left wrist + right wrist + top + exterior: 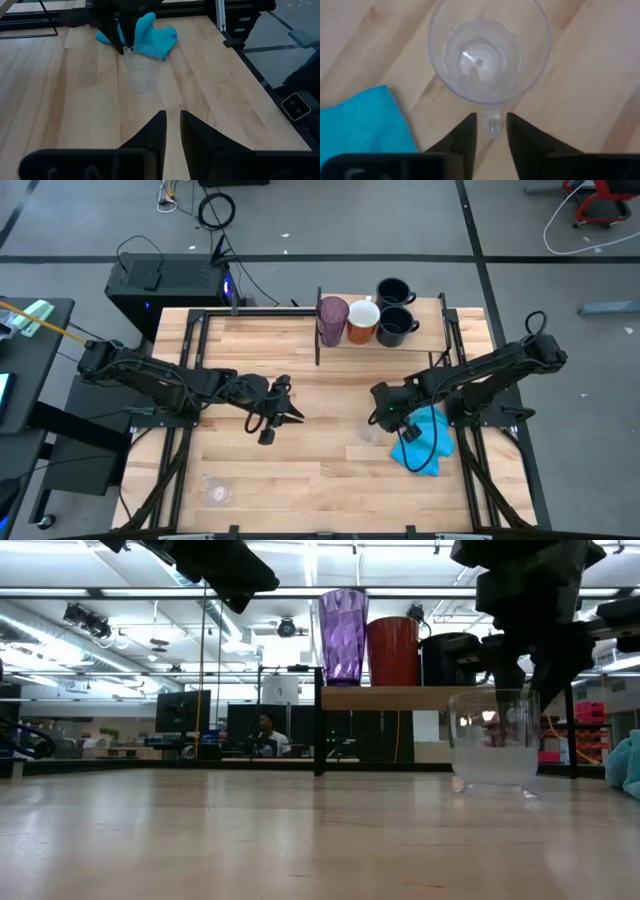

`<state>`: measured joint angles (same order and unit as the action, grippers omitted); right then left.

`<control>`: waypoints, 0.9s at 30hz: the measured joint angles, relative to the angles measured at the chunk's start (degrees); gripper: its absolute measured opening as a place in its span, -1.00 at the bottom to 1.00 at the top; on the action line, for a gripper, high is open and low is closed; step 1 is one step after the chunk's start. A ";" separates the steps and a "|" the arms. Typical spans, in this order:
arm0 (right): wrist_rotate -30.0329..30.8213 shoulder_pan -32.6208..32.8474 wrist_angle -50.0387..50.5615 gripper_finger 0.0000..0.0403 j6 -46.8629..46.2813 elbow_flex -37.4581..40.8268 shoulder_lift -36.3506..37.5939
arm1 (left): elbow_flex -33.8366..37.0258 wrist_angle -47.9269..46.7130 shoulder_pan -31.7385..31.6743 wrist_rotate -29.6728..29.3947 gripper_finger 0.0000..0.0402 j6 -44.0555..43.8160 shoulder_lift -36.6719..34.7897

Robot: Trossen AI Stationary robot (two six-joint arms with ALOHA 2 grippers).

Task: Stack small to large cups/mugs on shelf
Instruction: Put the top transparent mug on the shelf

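Closest to the lens, small clear plastic cup (487, 55), upright on the surface (300, 460) toward its right edge, just beside the bright blue cloth (425, 442). Directly above it, right hand (491, 117), pointing down, fingers slightly parted on either side of the little tab at the cup's rim, with slim gaps to both, so no firm hold on it. Toward the middle of the surface, left hand (172, 114), raised off the wood, aimed across at that same cup, fingers only a narrow slit apart and gripping nothing. Near the front left corner of the surface, second small clear cup (218, 493), standing alone, well apart from both hands. Along the far edge of the surface, shelf (400, 698) on thin black uprights, carrying the purple tumbler (332, 320), then the orange mug (362, 320) just beside it, then two navy mugs (395, 292), one behind the other, at the end nearer the right edge.
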<state>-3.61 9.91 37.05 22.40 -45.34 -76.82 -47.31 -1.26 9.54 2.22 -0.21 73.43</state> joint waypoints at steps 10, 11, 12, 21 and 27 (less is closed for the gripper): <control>3.81 1.05 14.39 -0.03 -15.23 -12.23 0.00 | 0.00 -0.39 0.02 0.00 -0.73 -0.17 0.02; 3.77 1.86 14.44 -0.01 -17.59 -13.16 -0.01 | 0.01 -0.40 0.00 0.00 -0.74 -0.15 0.02; 3.70 2.84 14.72 0.00 -19.43 -14.21 -0.33 | 0.00 -0.52 0.00 0.00 -0.74 -0.17 0.02; 7.05 13.69 14.02 0.00 -28.23 -21.67 -7.33 | 0.02 -0.87 0.00 0.02 -0.71 -0.28 0.02; 8.26 15.94 14.16 0.01 -33.41 -22.27 -13.67 | 0.02 -0.87 0.02 0.01 -0.74 -0.60 0.02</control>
<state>4.65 25.86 51.22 -11.01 -67.61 -90.48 -47.29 -2.13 9.56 2.23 -0.81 73.45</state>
